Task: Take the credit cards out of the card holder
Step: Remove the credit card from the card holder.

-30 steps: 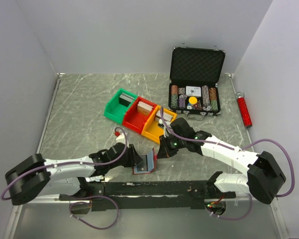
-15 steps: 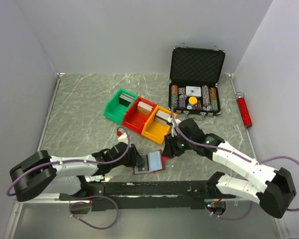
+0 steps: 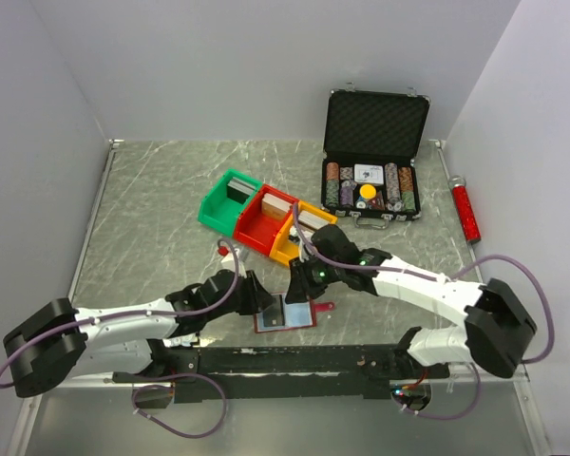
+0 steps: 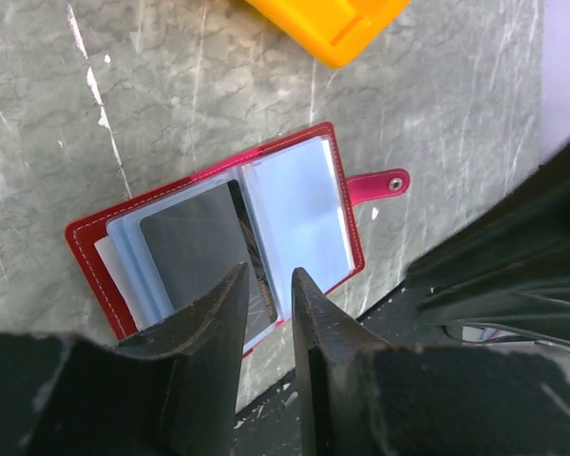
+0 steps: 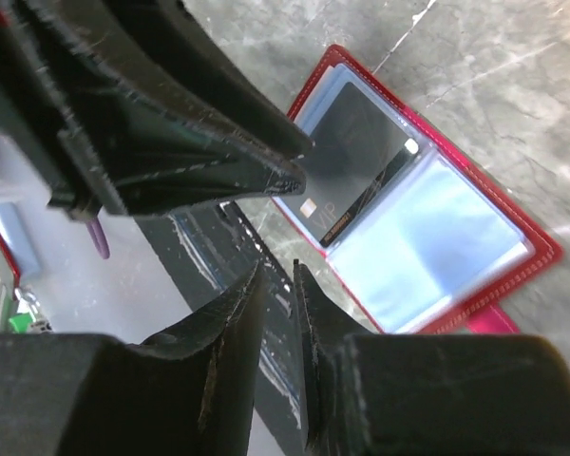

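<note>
The dark-red card holder [image 3: 285, 313] lies open and flat near the table's front edge, its strap tab [image 3: 323, 306] pointing right. Its pale blue-grey glossy leaves show in the left wrist view [image 4: 299, 204] and the right wrist view [image 5: 427, 228]. A dark card [image 4: 195, 249] marked VIP [image 5: 356, 157] sits in one leaf. My left gripper [image 3: 263, 302] [image 4: 269, 275] hovers over the holder's left part, its jaws a narrow gap apart and empty. My right gripper [image 3: 299, 285] [image 5: 278, 271] hangs over the holder's far edge, its jaws almost together and empty.
Green [image 3: 228, 199], red [image 3: 264, 220] and yellow [image 3: 287, 239] bins stand just behind the holder. The yellow bin [image 4: 328, 24] is closest. An open black chip case [image 3: 375, 157] stands at the back right. A red cylinder [image 3: 466, 211] lies by the right wall. A black rail [image 3: 294, 361] lines the near edge.
The holder stood half open between the grippers; now it lies flat and open. The right gripper swung right, then came back left over the holder. The left gripper barely moved.
</note>
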Robot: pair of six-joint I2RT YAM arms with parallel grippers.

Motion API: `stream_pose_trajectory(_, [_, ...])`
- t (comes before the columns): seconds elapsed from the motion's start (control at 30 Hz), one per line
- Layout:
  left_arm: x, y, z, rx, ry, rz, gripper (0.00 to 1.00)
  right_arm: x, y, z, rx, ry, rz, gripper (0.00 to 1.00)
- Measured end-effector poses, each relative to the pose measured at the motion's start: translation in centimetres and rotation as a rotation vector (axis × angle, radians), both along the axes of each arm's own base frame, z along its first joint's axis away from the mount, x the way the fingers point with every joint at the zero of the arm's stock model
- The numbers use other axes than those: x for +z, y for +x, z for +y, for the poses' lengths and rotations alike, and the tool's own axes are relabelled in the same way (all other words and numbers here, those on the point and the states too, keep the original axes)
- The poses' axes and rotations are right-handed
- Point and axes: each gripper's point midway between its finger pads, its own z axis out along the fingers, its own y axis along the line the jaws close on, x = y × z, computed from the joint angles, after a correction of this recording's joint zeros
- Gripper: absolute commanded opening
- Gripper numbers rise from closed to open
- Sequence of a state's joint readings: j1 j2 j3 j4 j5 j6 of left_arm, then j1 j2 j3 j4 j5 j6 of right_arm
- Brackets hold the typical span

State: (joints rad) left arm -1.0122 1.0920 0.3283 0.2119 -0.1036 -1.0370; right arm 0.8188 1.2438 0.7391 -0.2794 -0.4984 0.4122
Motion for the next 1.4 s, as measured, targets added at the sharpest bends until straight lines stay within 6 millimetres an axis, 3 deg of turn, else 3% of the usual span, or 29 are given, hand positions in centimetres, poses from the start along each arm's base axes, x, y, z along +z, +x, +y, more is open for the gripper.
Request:
stream_pose_trajectory(0.4, [-2.4, -0.2, 0.4, 0.0, 0.063, 0.04, 0.26, -4.4, -0.1, 0.8, 0.002, -0.033, 0.092, 0.26])
stream_pose_trajectory(0.83, [-4.0, -0.2, 0.8, 0.018, 0.096, 0.06, 0.19, -8.7, -1.0, -0.6, -0.017, -0.121, 0.153, 0.26])
stream_pose_trajectory(1.07, [-4.1, 0.0, 0.7, 0.04, 0.089, 0.067, 0.17, -8.8, -0.7, -0.6, -0.028, -0.126, 0.146, 0.26])
stream_pose_trajectory(1.23, [-3.8, 0.0, 1.3, 0.052, 0.086, 0.056, 0.23, -8.5, -0.4, -0.9, -0.047, -0.132, 0.119, 0.32])
stream_pose_trajectory(1.4, [-1.3, -0.1, 1.8, 0.06, 0.019, 0.009, 0.26, -6.7, 0.4, -1.4, -0.085, -0.119, 0.049, 0.4])
